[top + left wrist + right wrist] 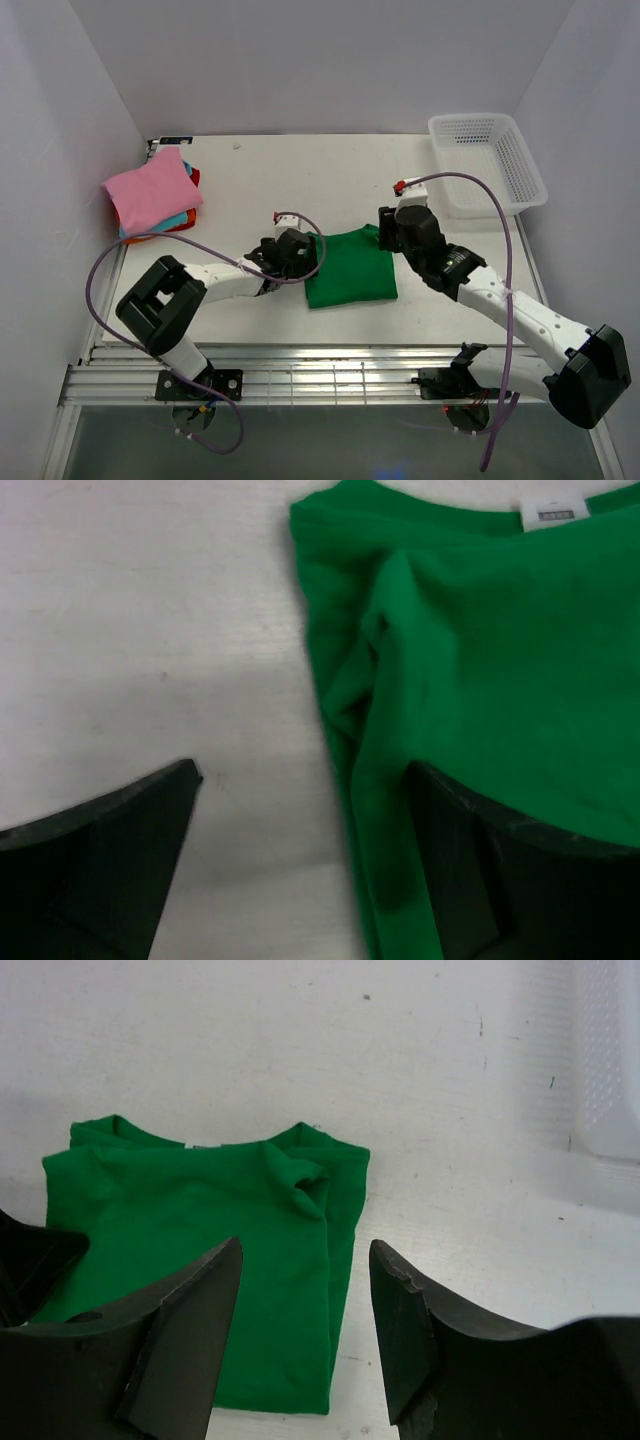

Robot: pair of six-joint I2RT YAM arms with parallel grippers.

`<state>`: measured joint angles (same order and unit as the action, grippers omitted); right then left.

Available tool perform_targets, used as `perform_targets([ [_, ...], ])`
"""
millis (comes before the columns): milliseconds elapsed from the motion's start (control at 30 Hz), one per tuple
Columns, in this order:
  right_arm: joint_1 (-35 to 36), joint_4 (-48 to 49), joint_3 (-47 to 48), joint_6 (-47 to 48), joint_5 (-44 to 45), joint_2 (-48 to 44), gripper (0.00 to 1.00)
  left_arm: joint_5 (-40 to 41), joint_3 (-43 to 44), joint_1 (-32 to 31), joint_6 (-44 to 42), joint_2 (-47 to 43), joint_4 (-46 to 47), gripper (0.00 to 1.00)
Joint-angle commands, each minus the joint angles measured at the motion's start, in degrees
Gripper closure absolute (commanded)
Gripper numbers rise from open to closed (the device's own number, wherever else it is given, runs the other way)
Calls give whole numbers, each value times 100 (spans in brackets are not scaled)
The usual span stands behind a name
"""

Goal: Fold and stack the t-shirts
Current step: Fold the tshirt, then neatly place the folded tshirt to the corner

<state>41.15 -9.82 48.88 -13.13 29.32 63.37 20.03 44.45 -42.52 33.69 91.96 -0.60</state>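
A small white neck tag (552, 512) sits at the collar of the bright green t-shirt (350, 266), its print too blurred to read; the shirt lies folded flat mid-worktop (260, 170). My left claw (300, 258) is spread wide at the shirt's left edge and my right claw (388, 232) gapes at its right edge, neither gripping anything. A white mesh basket (528, 165) stands at the far right corner, and a stack of folded t-shirts (155, 195), pink on top, sits far left.
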Motion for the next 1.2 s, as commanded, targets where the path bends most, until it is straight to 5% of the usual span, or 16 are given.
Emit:
perform_targets([
  [0,43,-107,-150,-137,-49,-220,40,-658,-155,-19,515,-196,-379,2],
  [500,95,68,-493,-322,-295,87,40,-1967,-1315,-28,1095,-1075,525,2],
  [1167,447,587,-573,-507,-857,966,41,-2750,-1667,-90,1509,-399,2292,2],
])
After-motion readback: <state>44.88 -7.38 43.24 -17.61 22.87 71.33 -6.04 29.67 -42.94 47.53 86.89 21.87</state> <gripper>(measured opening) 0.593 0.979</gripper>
